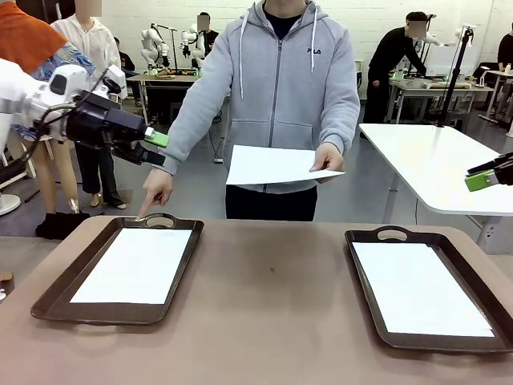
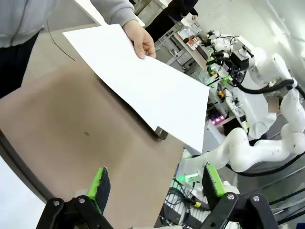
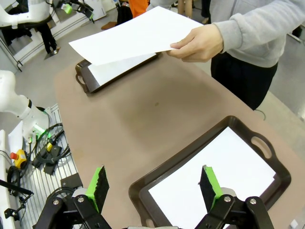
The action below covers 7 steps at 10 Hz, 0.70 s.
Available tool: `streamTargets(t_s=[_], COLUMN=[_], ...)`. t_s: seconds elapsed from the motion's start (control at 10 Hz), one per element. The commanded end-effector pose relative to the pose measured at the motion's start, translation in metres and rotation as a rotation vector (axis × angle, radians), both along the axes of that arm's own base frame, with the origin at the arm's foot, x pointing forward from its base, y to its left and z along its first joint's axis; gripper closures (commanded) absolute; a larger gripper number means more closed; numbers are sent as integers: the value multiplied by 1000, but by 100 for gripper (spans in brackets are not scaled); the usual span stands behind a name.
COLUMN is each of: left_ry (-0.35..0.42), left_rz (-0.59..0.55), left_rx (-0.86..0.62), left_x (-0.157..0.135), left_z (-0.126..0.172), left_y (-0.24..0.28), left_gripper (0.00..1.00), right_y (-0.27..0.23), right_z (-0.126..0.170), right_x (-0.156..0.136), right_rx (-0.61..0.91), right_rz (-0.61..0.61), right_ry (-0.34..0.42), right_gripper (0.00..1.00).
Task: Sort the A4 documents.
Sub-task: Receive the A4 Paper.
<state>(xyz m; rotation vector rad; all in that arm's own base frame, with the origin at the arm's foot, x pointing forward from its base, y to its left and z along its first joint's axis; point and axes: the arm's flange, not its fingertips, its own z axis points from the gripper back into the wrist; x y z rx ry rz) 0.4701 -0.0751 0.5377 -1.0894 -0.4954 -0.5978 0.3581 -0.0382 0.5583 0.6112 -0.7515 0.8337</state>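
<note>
A person in a grey hoodie holds one white A4 document [image 1: 272, 164] out flat over the table's far edge in one hand [image 1: 327, 156]. Their other hand [image 1: 154, 199] points a finger down at the left tray's handle. Another A4 document [image 1: 136, 265] lies in the left brown tray [image 1: 48, 301], and one more [image 1: 421, 289] lies in the right brown tray [image 1: 365, 241]. My left gripper [image 1: 158, 148] hovers open above the left tray's far end, and the held sheet [image 2: 143, 86] lies ahead of it [image 2: 156, 183]. My right gripper [image 1: 485, 174] is open at the right edge, above the right tray [image 3: 157, 171] in its own view [image 3: 154, 186].
Bare brown tabletop [image 1: 272, 305] lies between the two trays. A white table [image 1: 441, 160] stands behind on the right. Cables and an emergency-stop box [image 3: 21, 157] sit beside the table near my left arm's base.
</note>
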Motion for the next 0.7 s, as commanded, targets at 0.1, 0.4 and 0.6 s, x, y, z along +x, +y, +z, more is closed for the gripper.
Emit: streamTargets(t_s=[0.1, 0.4, 0.6], left_ry=[139, 276, 365], left_rz=[65, 125, 125], left_rx=[-53, -154, -213], left_x=[49, 79, 91], left_z=[-13, -47, -66], left_y=[-20, -42, -53], left_gripper=[0, 0, 0], right_y=[1, 1, 1], right_z=[0, 0, 0], right_x=[2, 2, 2], right_rx=[27, 27, 27], right_rz=[7, 7, 7], right_ry=[-5, -5, -5], right_gripper=[0, 0, 0])
